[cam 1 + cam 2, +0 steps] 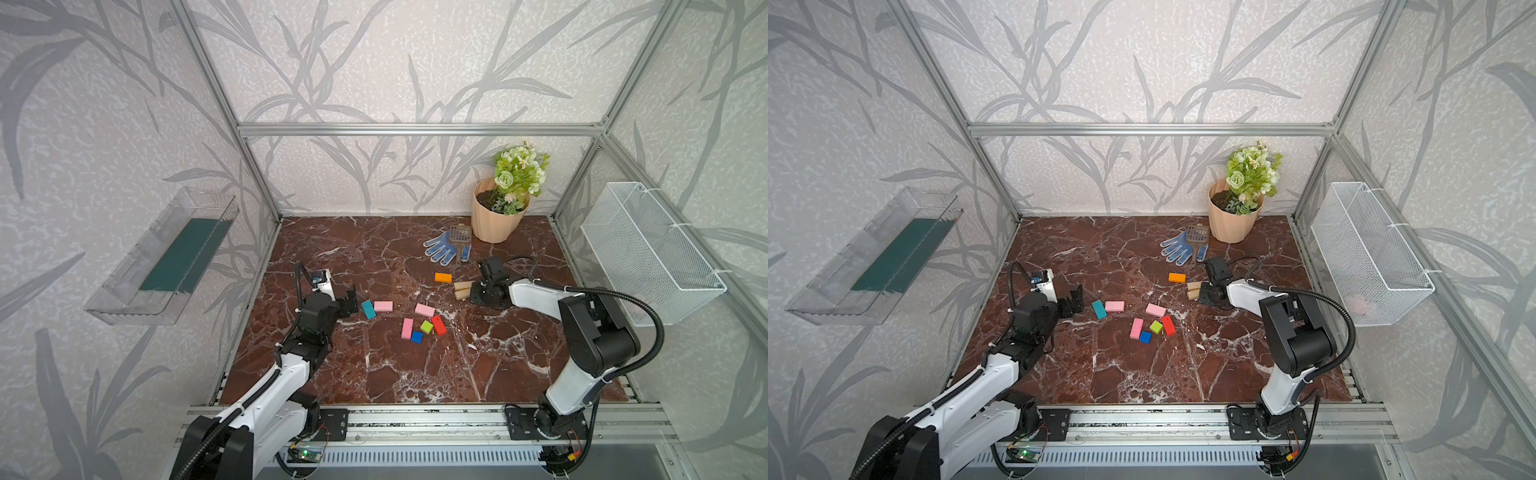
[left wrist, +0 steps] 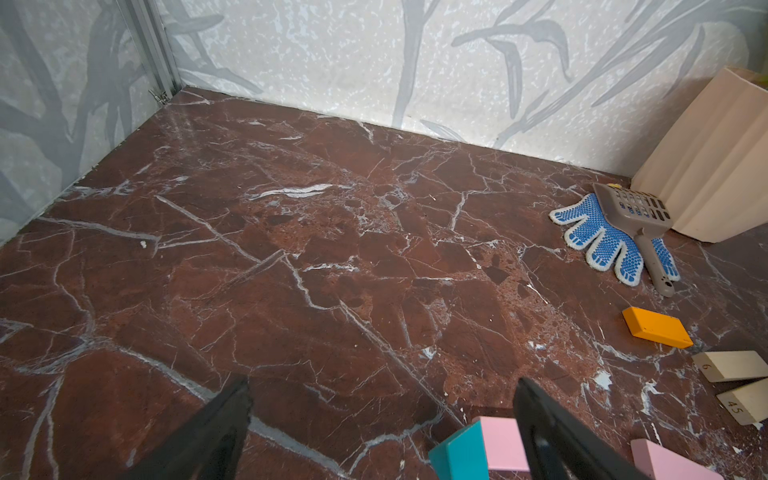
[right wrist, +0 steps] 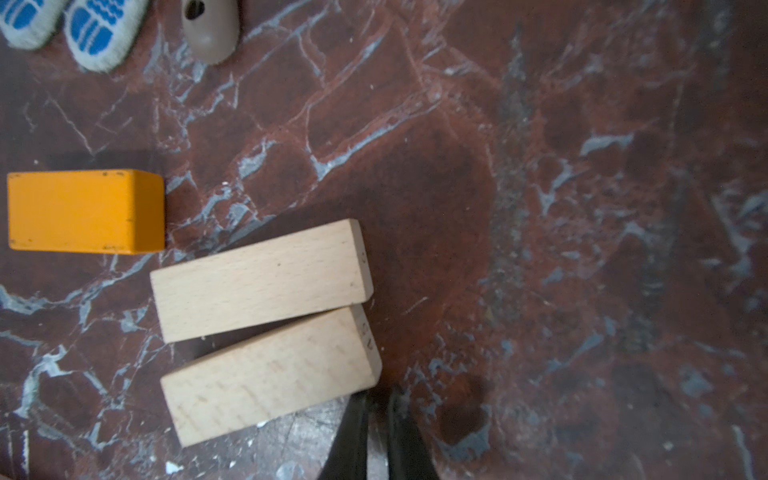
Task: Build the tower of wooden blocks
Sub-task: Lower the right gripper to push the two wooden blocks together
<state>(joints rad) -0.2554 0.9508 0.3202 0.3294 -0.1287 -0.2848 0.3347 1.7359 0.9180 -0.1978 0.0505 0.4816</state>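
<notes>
The wood blocks lie loose on the marble top, and no tower is in view. My left gripper [image 1: 351,301] [image 2: 382,386] stands open and empty, just left of a teal block [image 1: 368,309] [image 2: 459,455] that touches a pink block [image 1: 383,306]. Two more pink blocks [image 1: 424,309] [image 1: 407,328], a green cube [image 1: 427,327], a blue cube [image 1: 417,337] and a red block [image 1: 439,325] cluster mid-table. My right gripper [image 1: 471,291] [image 3: 378,397] is shut and empty, its tips at the corner of one of two tan blocks [image 3: 270,376] [image 3: 262,280]. An orange block [image 3: 79,210] lies beyond them.
A blue dotted glove [image 1: 444,248] with a grey scoop [image 1: 459,237] on it lies at the back right, before a beige flowerpot [image 1: 496,220]. A clear tray [image 1: 162,257] hangs on the left wall and a white wire basket [image 1: 648,253] on the right.
</notes>
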